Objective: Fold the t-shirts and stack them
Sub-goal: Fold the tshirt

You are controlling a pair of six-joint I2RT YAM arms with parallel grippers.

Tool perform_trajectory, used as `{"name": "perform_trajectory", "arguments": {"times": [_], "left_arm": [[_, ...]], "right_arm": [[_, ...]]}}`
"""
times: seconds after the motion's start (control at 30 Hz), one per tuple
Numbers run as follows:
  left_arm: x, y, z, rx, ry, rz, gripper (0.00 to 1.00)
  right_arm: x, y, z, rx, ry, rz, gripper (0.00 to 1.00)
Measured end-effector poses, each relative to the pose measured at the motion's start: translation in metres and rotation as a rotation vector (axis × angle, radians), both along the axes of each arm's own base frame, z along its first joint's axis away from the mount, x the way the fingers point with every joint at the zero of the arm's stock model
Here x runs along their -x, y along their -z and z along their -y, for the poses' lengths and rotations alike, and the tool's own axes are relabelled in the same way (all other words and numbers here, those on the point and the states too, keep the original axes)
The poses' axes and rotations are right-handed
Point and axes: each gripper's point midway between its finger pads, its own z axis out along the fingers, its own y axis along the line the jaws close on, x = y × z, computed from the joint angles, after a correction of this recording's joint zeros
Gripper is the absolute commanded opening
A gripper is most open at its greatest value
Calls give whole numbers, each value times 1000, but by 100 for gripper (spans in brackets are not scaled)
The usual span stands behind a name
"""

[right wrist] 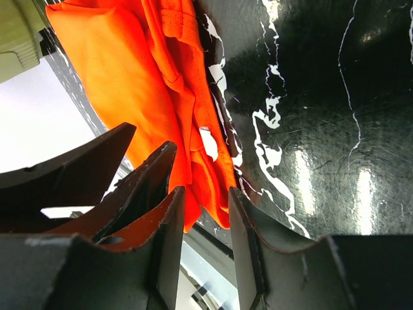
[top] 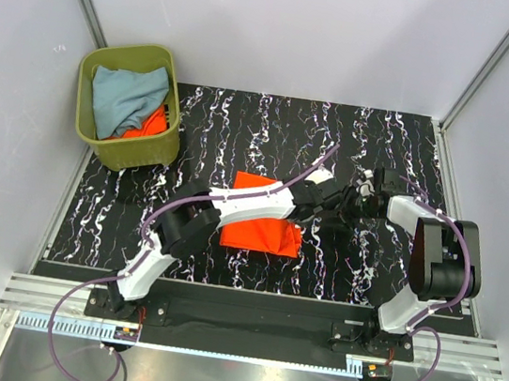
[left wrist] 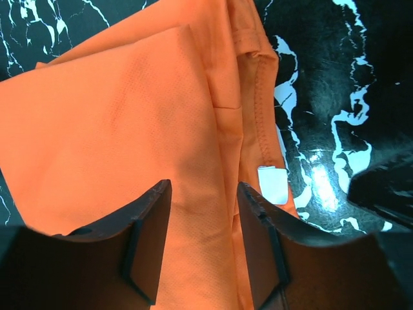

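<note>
A folded bright orange t-shirt [top: 262, 234] lies mid-mat, partly under my left arm. It fills the left wrist view [left wrist: 129, 110], white tag [left wrist: 272, 184] at its edge, and shows in the right wrist view [right wrist: 122, 58]. My left gripper [top: 333, 203] is open and empty, just above the shirt's right edge [left wrist: 203, 187]. My right gripper [top: 361, 191] is open and empty, low over the mat just right of the shirt [right wrist: 201, 190], close to the left gripper. A pale grey-blue t-shirt [top: 125, 97] and another orange one [top: 150, 127] lie crumpled in the bin.
The olive-green bin [top: 131, 156] stands at the mat's back left corner. The black marbled mat [top: 394, 144] covers the table. White walls close in the sides and back. The left gripper's fingers [right wrist: 97, 168] show beside my right gripper.
</note>
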Motion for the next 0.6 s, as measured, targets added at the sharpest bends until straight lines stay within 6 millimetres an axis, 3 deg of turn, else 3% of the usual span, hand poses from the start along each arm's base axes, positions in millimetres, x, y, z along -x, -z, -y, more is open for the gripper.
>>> {"name": "perform_trajectory", "arguments": {"times": [0.4, 0.6], "left_arm": [[2, 14, 1, -43, 12, -1, 42], [0, 25, -4, -92, 21, 2, 25]], "right_arm": [[0, 1, -3, -25, 2, 4, 39], [-2, 0, -4, -35, 3, 14, 38]]}}
